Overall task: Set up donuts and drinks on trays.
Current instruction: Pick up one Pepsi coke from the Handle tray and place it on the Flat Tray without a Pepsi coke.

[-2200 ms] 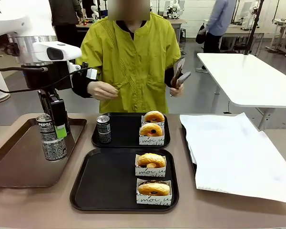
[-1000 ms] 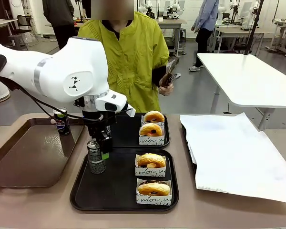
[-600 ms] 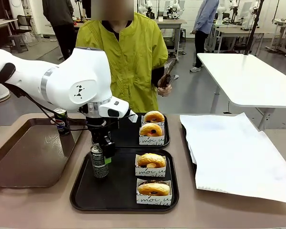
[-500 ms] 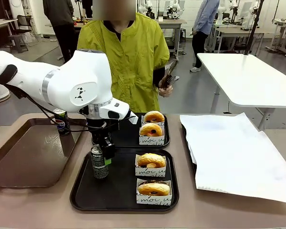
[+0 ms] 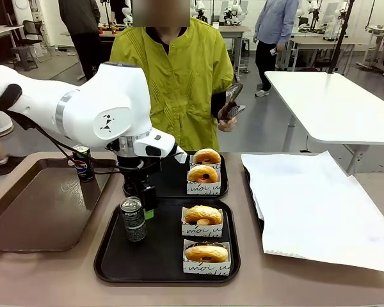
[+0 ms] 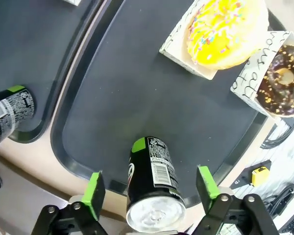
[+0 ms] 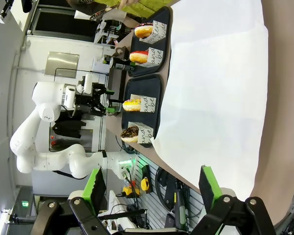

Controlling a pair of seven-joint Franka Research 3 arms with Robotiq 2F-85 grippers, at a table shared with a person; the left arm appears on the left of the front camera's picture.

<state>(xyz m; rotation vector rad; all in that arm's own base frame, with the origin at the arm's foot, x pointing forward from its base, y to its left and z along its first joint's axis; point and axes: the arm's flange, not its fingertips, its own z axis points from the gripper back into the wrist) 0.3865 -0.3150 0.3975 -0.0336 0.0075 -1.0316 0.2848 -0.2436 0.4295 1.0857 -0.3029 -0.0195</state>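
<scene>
Left tool point(image 6: 149, 188) spread wide, soda can point(image 5: 134, 219) standing free between pads on near black tray point(image 5: 115, 263). Right tool point(image 7: 149, 186) spread, holding nothing.

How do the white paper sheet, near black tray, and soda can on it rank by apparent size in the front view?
1. White paper sheet
2. Near black tray
3. Soda can

Matt black plastic tray point(image 5: 160, 262), glossy metal can point(image 5: 134, 219)
</scene>
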